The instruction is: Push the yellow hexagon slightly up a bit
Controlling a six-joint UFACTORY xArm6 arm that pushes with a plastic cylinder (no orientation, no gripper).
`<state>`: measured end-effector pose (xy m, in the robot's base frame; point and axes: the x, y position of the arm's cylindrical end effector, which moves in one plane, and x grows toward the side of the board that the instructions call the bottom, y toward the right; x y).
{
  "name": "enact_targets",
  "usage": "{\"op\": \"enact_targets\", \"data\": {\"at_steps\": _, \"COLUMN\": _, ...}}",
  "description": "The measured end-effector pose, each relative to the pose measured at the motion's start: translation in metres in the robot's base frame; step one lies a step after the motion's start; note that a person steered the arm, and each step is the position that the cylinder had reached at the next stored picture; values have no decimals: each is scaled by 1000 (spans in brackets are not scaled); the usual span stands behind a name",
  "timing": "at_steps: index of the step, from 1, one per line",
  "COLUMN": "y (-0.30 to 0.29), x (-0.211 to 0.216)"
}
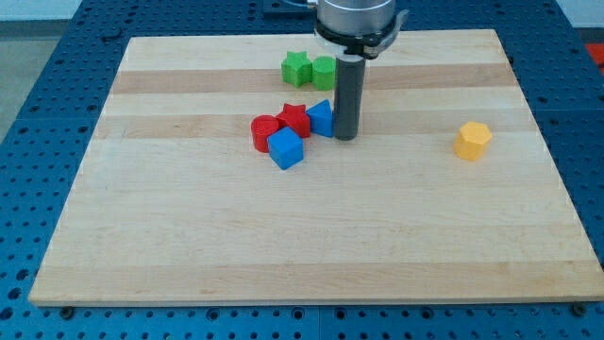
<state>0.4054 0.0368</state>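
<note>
The yellow hexagon (472,141) sits alone on the wooden board at the view's right. My tip (345,138) rests on the board near the centre, far to the left of the yellow hexagon. It stands right beside a blue block (322,118), at that block's right edge.
A red star-shaped block (295,119), a red cylinder (265,132) and a blue cube (285,148) cluster left of my tip. Two green blocks (296,68) (324,71) lie above them, partly behind the rod. The board's right edge (557,170) is near the hexagon.
</note>
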Motion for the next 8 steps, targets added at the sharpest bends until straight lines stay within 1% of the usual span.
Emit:
{"op": "enact_targets", "data": {"at_steps": 2, "y": 8, "x": 1}}
{"op": "enact_targets", "data": {"at_steps": 3, "y": 21, "x": 9}}
{"op": "enact_targets", "data": {"at_steps": 5, "y": 26, "x": 76}}
{"op": "enact_targets", "data": {"at_steps": 7, "y": 107, "x": 83}}
{"op": "enact_targets", "data": {"at_steps": 8, "y": 141, "x": 76}}
